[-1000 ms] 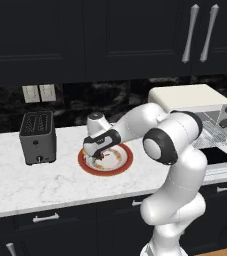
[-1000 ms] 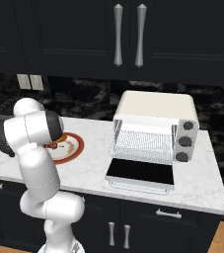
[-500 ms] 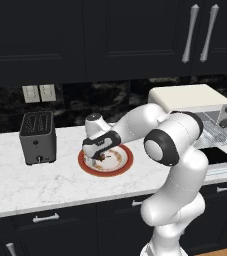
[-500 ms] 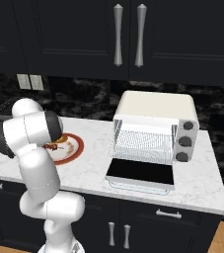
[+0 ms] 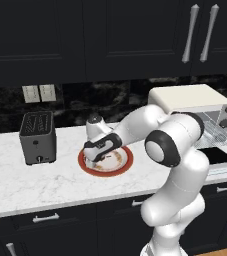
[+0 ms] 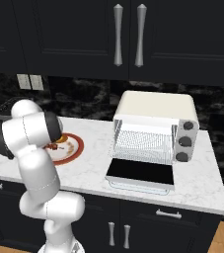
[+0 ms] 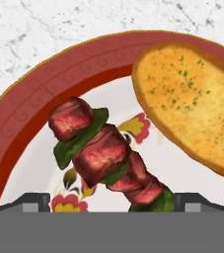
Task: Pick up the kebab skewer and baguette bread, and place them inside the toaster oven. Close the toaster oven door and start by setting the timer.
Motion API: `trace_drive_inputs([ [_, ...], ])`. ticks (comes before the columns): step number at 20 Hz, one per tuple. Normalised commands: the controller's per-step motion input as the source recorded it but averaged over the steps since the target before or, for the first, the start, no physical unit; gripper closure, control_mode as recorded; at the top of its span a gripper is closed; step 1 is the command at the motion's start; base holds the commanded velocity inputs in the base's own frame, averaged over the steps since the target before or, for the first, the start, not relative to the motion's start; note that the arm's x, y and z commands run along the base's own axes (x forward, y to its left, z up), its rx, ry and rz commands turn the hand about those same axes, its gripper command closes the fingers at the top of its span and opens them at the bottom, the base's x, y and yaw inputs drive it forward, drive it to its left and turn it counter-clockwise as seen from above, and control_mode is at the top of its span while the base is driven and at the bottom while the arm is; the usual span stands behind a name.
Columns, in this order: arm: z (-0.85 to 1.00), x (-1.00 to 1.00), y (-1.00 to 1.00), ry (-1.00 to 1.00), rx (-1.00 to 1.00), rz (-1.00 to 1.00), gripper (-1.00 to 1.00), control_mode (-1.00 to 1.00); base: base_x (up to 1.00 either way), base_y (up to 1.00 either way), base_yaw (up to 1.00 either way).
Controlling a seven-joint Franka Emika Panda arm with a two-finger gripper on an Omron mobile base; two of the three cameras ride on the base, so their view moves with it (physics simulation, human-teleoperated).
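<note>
Down low over the red-rimmed plate (image 5: 121, 166) on the marble table (image 5: 30, 182), the pincer (image 7: 111, 201) stands wide, its two dark tips either side of the kebab skewer (image 7: 106, 155) and gripping nothing. Just beside the skewer on the same plate lies the baguette bread (image 7: 192, 104) (herb-flecked, golden). Well apart to the right, the toaster oven (image 6: 155, 126) has its door (image 6: 140, 174) dropped flat open, wire rack showing. A dark slot toaster (image 5: 37, 137) stands left of the plate.
</note>
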Motion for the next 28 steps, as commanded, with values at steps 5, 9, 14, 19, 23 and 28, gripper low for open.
trace_drive_inputs([
  [5,-0.11,0.14,0.0,0.0,0.0,0.0,-1.0,-1.0,0.0,0.0,0.0],
  [9,-0.37,0.01,-0.01,0.02,0.0,0.0,-1.0,-1.0,0.0,0.0,0.0],
  [14,-0.35,0.01,-0.01,0.01,0.02,0.0,-1.0,-1.0,0.0,0.0,0.0],
  [19,-0.38,-0.07,-0.19,0.0,0.05,0.0,1.0,-1.0,0.0,0.0,0.0],
  [23,-0.38,-0.18,-0.28,0.0,0.04,0.0,1.0,-1.0,0.0,0.0,0.0],
  [28,-0.02,-0.18,-0.19,-0.01,0.03,0.0,1.0,-1.0,0.0,0.0,0.0],
])
